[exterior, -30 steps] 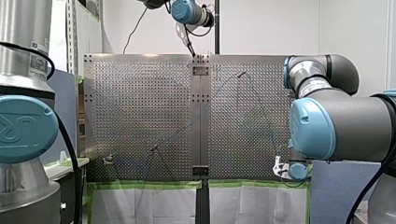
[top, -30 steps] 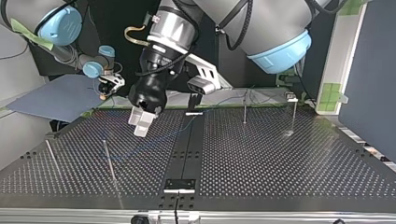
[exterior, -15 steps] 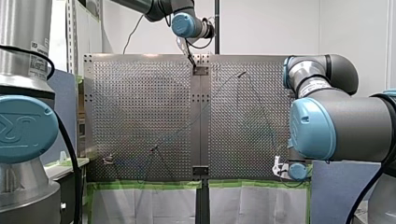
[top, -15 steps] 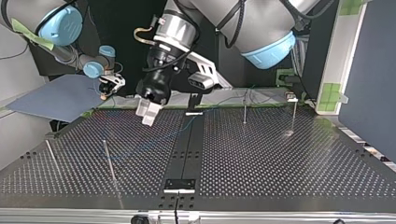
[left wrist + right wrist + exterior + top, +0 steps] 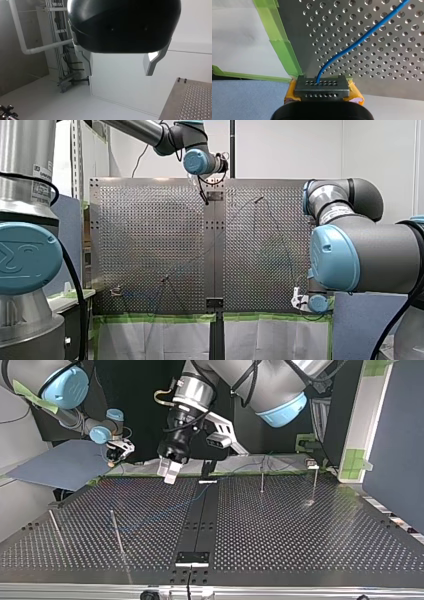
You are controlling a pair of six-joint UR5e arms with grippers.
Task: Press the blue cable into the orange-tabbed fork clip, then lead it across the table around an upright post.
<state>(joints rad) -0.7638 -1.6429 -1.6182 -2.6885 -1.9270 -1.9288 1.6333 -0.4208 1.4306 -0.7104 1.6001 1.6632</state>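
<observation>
The blue cable point(image 5: 372, 32) is thin and bright. Its end is caught in my right gripper point(image 5: 322, 87), whose yellow pads point(image 5: 355, 93) are closed on a black perforated block point(image 5: 322, 83) where the cable enters, at a taped corner of the table point(image 5: 387, 82). From there the cable's long axis runs diagonally away over the perforated surface, bending gently first and then going straight. In the top view it lies low across the table's middle and reaches a post point(image 5: 116, 530); whether it wraps that post I cannot tell. Three more posts stand upright nearer the side edges. A small clip point(image 5: 116, 291) sits by another corner. Green tape point(image 5: 284, 50) lines the edge beside the right gripper. My left gripper point(image 5: 118, 72) hangs well above the table near the centre strip point(image 5: 200, 520), its fingers spread wide and holding nothing.
</observation>
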